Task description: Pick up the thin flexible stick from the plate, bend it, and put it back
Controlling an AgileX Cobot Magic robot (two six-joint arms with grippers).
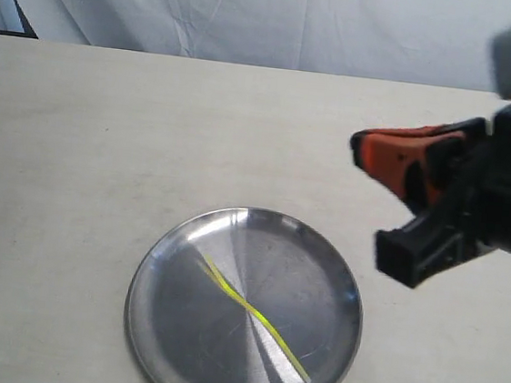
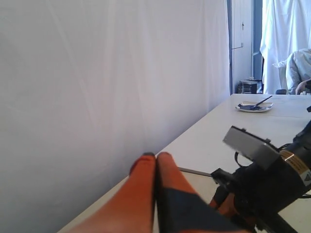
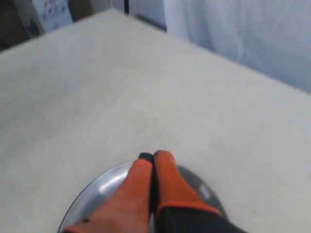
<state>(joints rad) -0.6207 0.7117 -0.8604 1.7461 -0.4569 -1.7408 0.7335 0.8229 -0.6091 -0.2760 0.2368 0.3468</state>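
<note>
The thin yellow-green stick (image 1: pixel 252 312) lies diagonally across the round silver plate (image 1: pixel 307 266) near the table's front edge. My right gripper (image 1: pixel 356 145) hovers above and to the right of the plate, its orange fingers pressed together with nothing between them. In the right wrist view the same gripper (image 3: pixel 151 156) points over the plate's rim (image 3: pixel 95 188), and its fingers hide the stick. My left gripper (image 2: pixel 155 155) is outside the exterior view. It is shut and empty, held up and pointing toward the white curtain.
A white curtain (image 1: pixel 255 18) hangs behind the beige table's far edge. The right arm's black body and grey camera block (image 2: pixel 265 167) sit close beside the left gripper. A far table holds a small dish (image 2: pixel 254 107).
</note>
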